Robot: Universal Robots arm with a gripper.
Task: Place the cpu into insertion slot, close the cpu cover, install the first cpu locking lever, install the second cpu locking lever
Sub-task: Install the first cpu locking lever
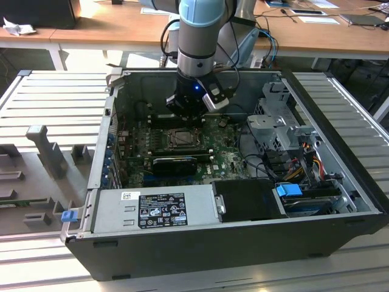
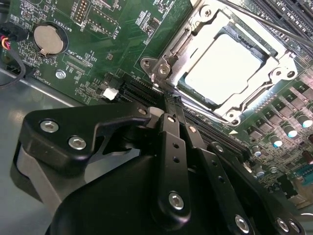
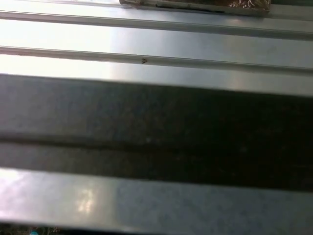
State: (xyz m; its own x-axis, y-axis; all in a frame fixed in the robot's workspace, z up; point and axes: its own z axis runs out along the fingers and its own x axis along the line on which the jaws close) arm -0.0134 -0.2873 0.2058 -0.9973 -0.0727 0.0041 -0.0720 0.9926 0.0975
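Note:
The open computer case (image 1: pixel 340 182) lies on a ribbed metal table. In the second wrist view the cpu (image 2: pixel 227 68), pale and square, sits in the insertion slot (image 1: pixel 181 139). The silver cpu cover (image 2: pixel 182 46) lies flat around it. A thin metal rod (image 2: pixel 274 27) runs along the socket's far side. My gripper (image 2: pixel 170 100) has its black fingers (image 2: pixel 171 147) pressed together, with nothing visible between them. The tips are just off the socket's corner hinge (image 2: pixel 159 68). In the exterior view the gripper (image 1: pixel 187 112) hangs over the board just behind the socket.
A grey power supply (image 1: pixel 152 210) fills the case's front. A black block (image 1: pixel 173 163) lies beside the socket, and a drive cage (image 1: pixel 279 121) with cables stands at the exterior view's right. A coin battery (image 2: pixel 48 39) sits on the green board. Ribbed metal (image 3: pixel 156 44) shows in the first wrist view.

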